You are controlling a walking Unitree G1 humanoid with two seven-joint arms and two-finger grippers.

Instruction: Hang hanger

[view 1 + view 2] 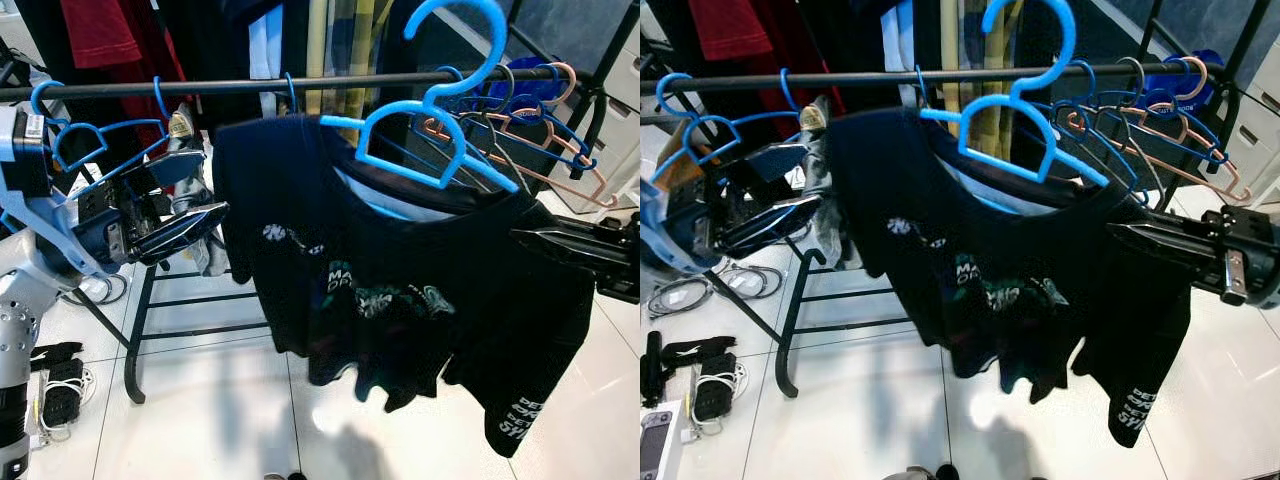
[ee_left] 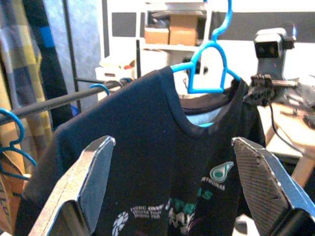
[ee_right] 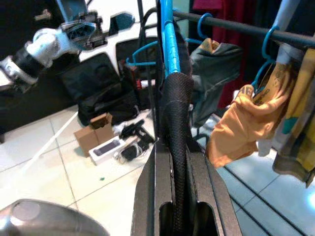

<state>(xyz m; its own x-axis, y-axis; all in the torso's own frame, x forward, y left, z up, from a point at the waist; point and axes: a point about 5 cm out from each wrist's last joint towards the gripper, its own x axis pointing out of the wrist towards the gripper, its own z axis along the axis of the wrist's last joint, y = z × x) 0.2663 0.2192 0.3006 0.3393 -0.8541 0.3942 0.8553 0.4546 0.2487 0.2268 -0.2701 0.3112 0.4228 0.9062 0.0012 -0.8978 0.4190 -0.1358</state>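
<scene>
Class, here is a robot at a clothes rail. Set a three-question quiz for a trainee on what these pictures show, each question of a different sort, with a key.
1. True or false: the hook of the blue hanger carrying the black T-shirt is already over the rail.
2. Which claw grips the T-shirt's shoulder? A) left claw B) right claw
3. Fill in: the left claw's fingers are ____.

Key: 1 false, the hook stands above the rail; 2 B; 3 open, facing the T-shirt without holding it.
</scene>
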